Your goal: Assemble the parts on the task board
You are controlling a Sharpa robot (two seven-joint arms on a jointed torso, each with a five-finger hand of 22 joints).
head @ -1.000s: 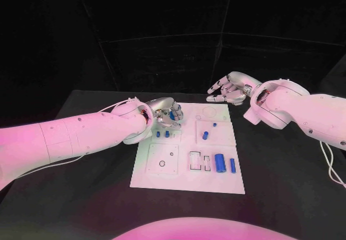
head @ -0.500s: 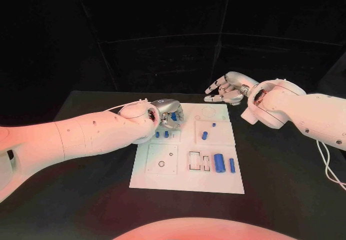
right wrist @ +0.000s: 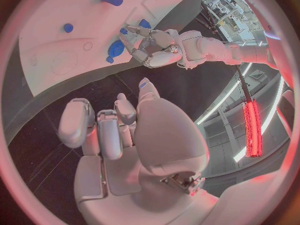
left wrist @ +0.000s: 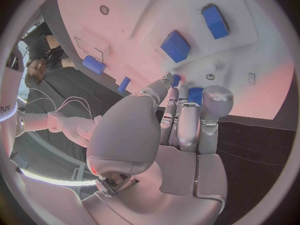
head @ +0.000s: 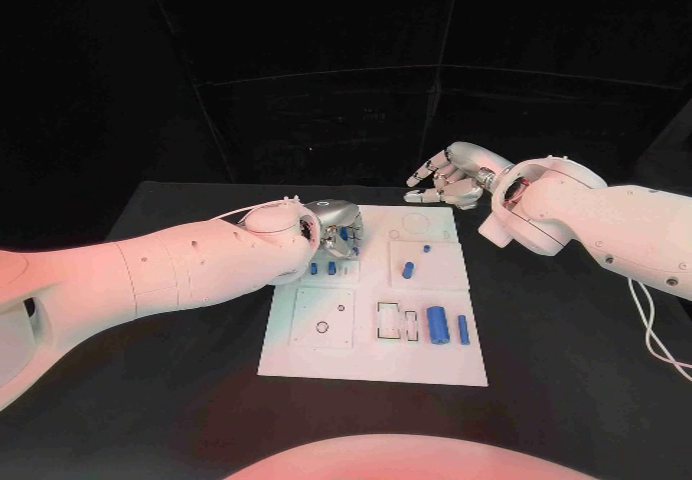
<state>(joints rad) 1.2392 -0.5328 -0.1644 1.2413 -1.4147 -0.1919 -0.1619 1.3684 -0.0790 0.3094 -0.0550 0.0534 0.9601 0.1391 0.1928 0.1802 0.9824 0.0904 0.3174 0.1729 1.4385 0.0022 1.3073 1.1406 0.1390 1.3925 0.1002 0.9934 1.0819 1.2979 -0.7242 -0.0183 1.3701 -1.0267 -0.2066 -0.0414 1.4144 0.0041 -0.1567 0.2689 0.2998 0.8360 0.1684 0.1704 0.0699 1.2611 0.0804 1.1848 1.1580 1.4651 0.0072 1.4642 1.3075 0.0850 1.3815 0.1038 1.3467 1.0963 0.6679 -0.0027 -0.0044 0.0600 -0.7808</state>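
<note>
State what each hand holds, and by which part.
Left hand: fingers touch a small blue part; grip unclear. Right hand: nothing held.

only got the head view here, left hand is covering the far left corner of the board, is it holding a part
observer: In the left wrist view a small blue part and a second blue part sit right at the left hand's fingertips. I cannot tell whether either is gripped or standing in the task board.
operator: and the right hand, anything in it
observer: No. The right wrist view looks along the right hand: it holds nothing, fingers apart.
operator: is it over the board
observer: There its fingers lie over the black table, beside the board's edge, not above the plate.
</note>
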